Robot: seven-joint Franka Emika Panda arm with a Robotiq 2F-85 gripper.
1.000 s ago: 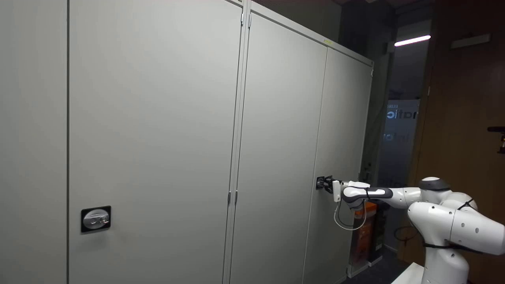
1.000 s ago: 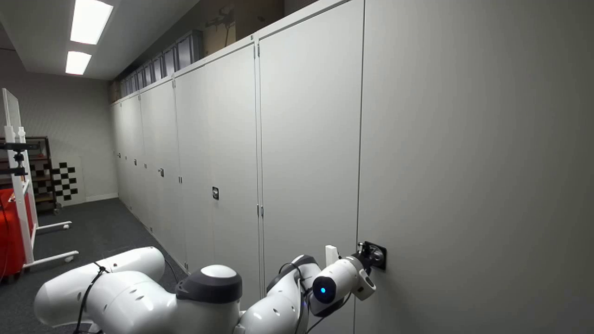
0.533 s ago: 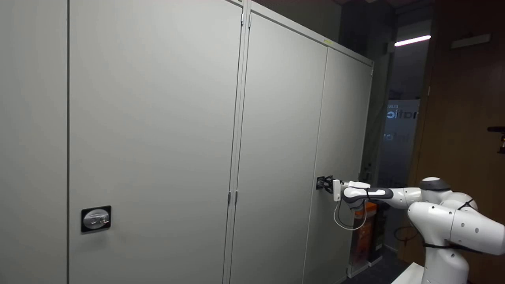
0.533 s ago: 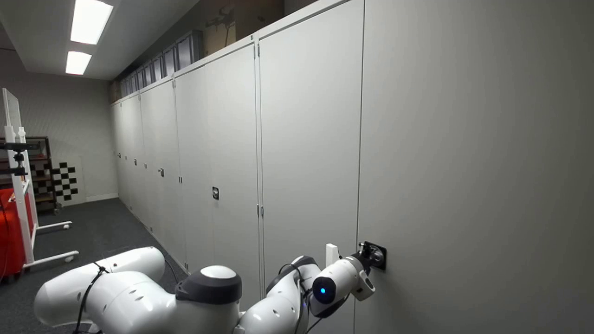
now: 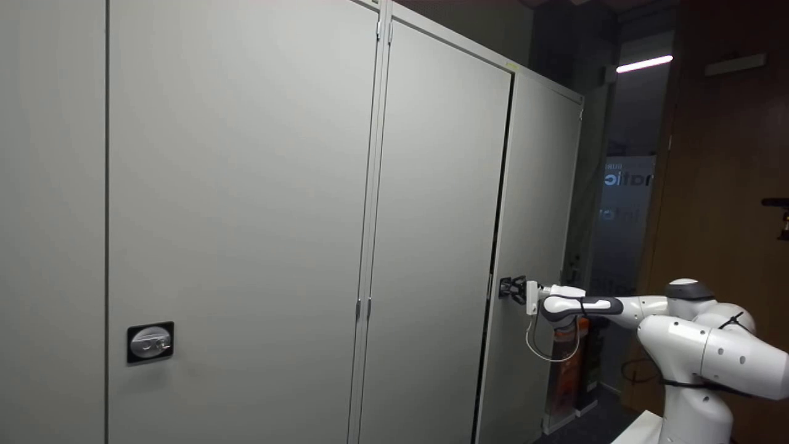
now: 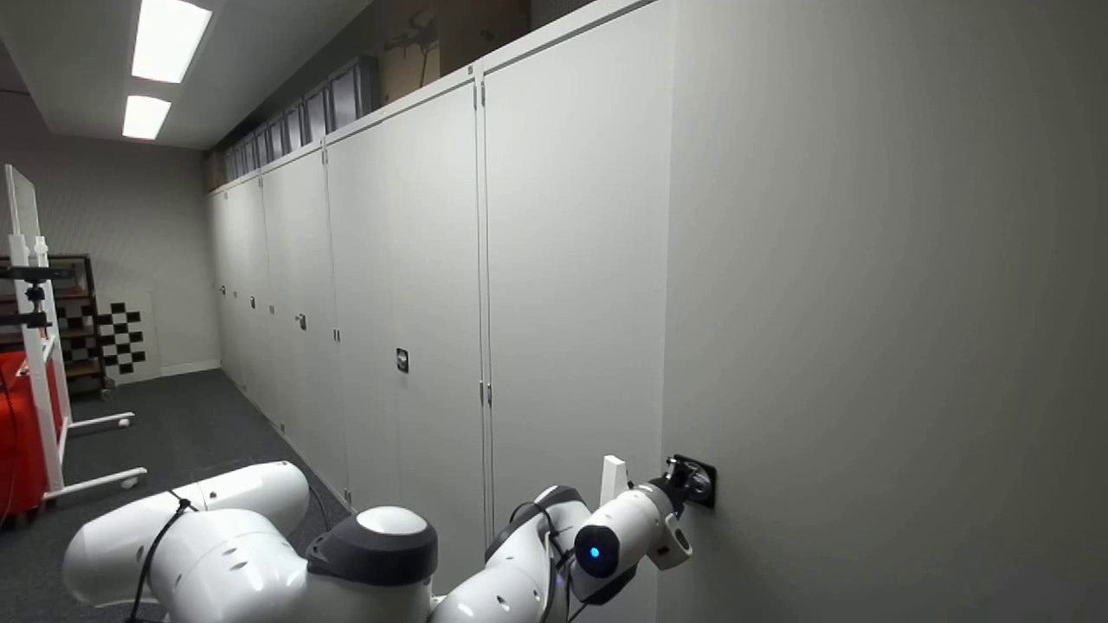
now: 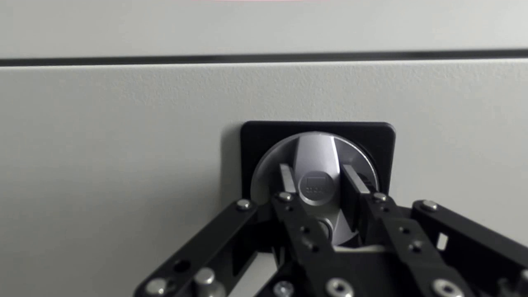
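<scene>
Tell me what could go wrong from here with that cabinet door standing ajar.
The fingers straddle the smooth-looking raised middle of the silver handle, so they might slip off under a harder pull.
The door appears hinged at the edge opposite the handle, so it would swing in an arc; a straight pull could twist the fingers.
The white cable looping below the arm might snag.

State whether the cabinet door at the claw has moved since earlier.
Yes: in an exterior view, the cabinet door has swung outward, now ajar beside the unmoved neighbouring door.
</scene>
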